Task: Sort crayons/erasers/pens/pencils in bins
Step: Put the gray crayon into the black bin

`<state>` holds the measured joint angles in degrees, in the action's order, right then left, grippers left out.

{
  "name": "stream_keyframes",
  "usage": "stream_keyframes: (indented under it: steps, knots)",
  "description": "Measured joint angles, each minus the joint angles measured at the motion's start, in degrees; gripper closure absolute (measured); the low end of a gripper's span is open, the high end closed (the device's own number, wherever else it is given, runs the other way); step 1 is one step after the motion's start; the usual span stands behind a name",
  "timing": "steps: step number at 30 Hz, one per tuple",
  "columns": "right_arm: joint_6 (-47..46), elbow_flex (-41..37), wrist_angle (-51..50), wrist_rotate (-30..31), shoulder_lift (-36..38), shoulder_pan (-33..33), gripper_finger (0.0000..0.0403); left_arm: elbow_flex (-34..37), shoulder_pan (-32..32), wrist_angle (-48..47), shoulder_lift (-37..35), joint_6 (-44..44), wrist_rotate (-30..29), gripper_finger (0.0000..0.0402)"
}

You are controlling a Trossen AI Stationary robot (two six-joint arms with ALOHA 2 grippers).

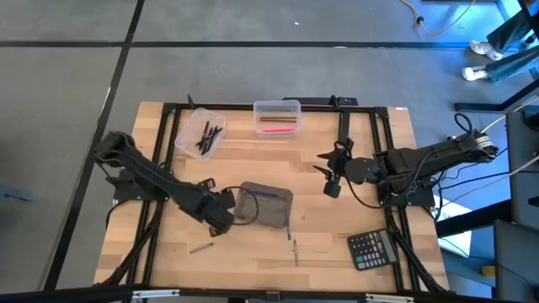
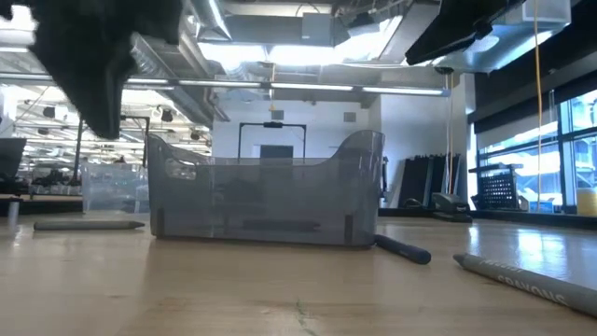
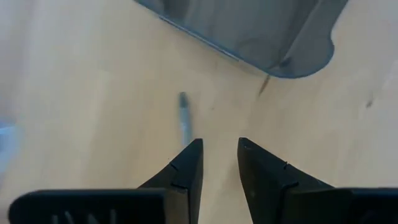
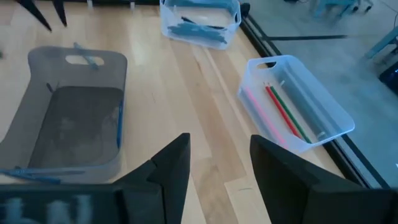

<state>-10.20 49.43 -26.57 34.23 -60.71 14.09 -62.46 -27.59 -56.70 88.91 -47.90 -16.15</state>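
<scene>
Nearest us in the low view lies a grey crayon (image 2: 522, 276) on the desk (image 1: 168, 252). Our left claw (image 3: 219, 163) hangs open and empty beside the smoky bin (image 1: 265, 205) — we should straddle the loose pen (image 3: 185, 115) squarely. Right claw (image 4: 217, 163) waits open.

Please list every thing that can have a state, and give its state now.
Left gripper: open, empty, beside the grey bin.
Right gripper: open, empty, above the table.
Grey bin: upright, holds a blue pen.
Clear bin with dark sticks: upright, several sticks inside.
Clear bin with red sticks: upright, red and green sticks inside.
Loose grey stick: lying on the table, unsorted.
Calculator: lying flat, untouched.
</scene>
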Motion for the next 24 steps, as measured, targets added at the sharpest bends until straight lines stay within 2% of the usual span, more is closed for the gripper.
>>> stream_keyframes:
  steps: [4,10,18,24]
  knots:
    - [1.4,0.0,0.3,0.7,0.2,0.0,0.0232,12.6,0.9,12.3,-4.8,0.0,2.8,0.0314]
    - [1.8,0.0,1.3,0.7,0.2,0.0,0.0232,23.6,2.3,18.3,-5.4,-3.0,4.5,0.0315]
    - [1.7,0.0,1.6,0.7,0.2,0.0,0.0232,25.9,2.6,22.0,-5.6,-2.1,4.7,0.0324]
    - [1.3,0.0,1.9,0.7,0.2,0.0,0.0232,25.9,2.6,22.0,-5.6,-2.1,5.0,0.0351]
